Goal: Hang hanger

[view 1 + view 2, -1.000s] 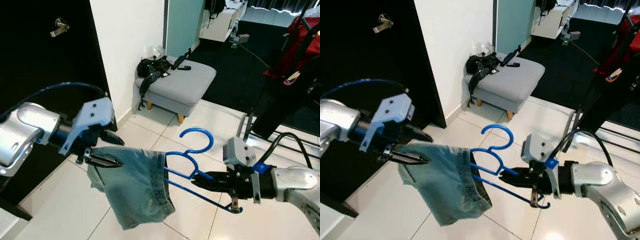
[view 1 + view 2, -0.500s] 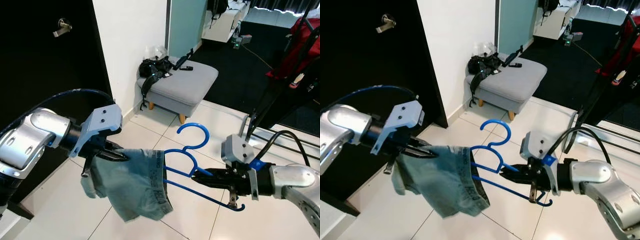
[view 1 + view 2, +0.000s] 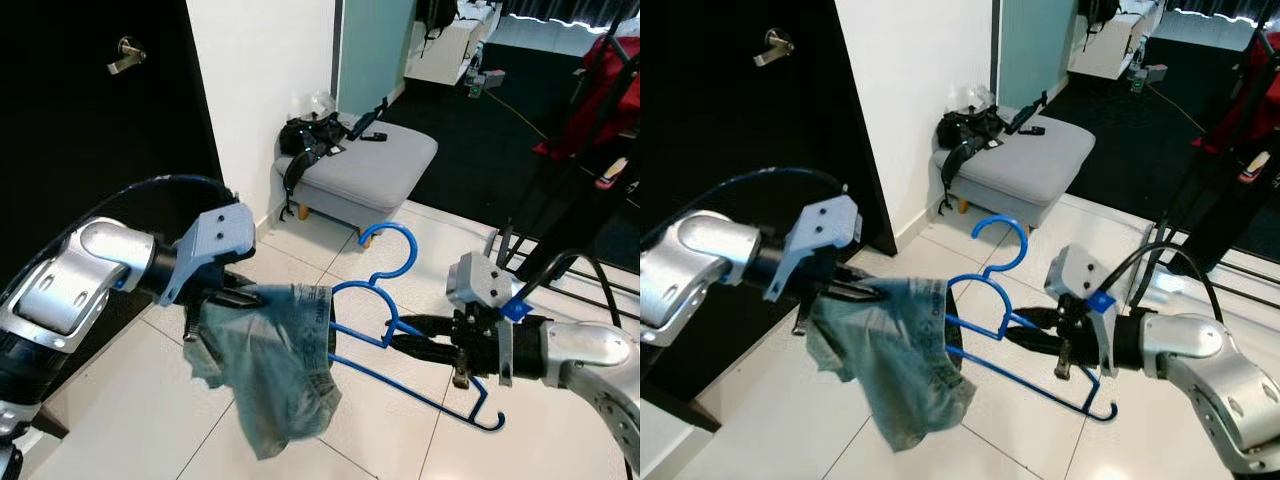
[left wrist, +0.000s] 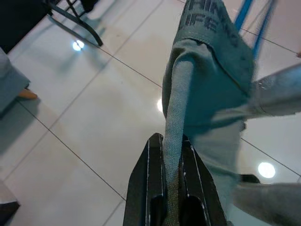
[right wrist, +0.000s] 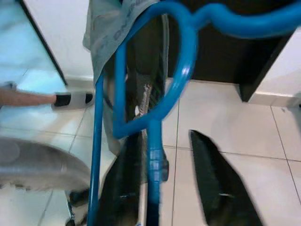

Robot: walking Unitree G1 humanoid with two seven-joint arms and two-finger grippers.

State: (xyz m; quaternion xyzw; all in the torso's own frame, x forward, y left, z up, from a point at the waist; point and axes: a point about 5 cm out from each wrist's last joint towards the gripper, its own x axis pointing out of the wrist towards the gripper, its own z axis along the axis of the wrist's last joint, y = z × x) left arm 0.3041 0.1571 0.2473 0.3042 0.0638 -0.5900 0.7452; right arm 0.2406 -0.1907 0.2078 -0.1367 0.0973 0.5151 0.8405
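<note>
Two grippers are at work here. My left gripper (image 3: 235, 297) is pinched tight on the faded grey-blue fabric garment (image 3: 275, 365), the cloth squeezed between its black fingers (image 4: 149, 188) in the wrist view. My right gripper (image 3: 400, 333) sits at about three o'clock from the garment and grips the bright blue plastic hanger (image 3: 385, 310) by one arm; the wrist view shows one finger against the blue bar while the other finger (image 5: 217, 188) stands off to the side, so I judge it a hold on the hanger, though the contact is blurred.

One end of the hanger appears pushed into the garment's waist opening, with the hook pointing up toward twelve o'clock, over white floor tiles (image 3: 300, 250). A grey padded footstool (image 3: 365, 165) with a black bag (image 3: 305, 135) stands against the wall at twelve o'clock.

I'd call the task roughly midway: the garment is partly on, the far end is bare, and the hanging itself is yet to come.
</note>
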